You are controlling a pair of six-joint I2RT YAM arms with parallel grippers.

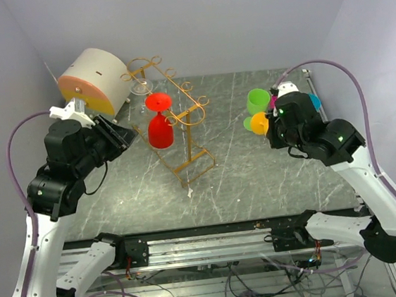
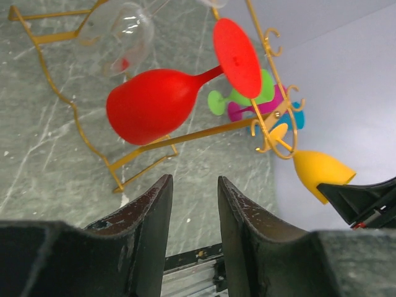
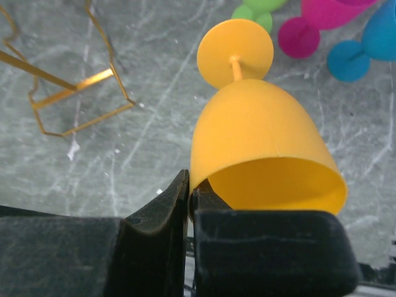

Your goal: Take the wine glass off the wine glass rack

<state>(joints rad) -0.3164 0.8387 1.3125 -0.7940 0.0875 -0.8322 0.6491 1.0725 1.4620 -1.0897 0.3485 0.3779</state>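
My left gripper [image 2: 193, 182] is parted and empty, aimed at the red glass [image 2: 154, 105], which hangs foot-up between the rails of the rack [image 2: 185, 137]. I judge it best to close on the bowl or stem, then slide the foot out along the rails towards the open end without lifting. The clear glass [image 2: 120, 37] hangs just beside it, and the rack's curled ends could catch the foot. My right gripper [image 3: 190, 185] pinches the rim of the orange glass [image 3: 266, 136], near the green glass [image 1: 257, 101].
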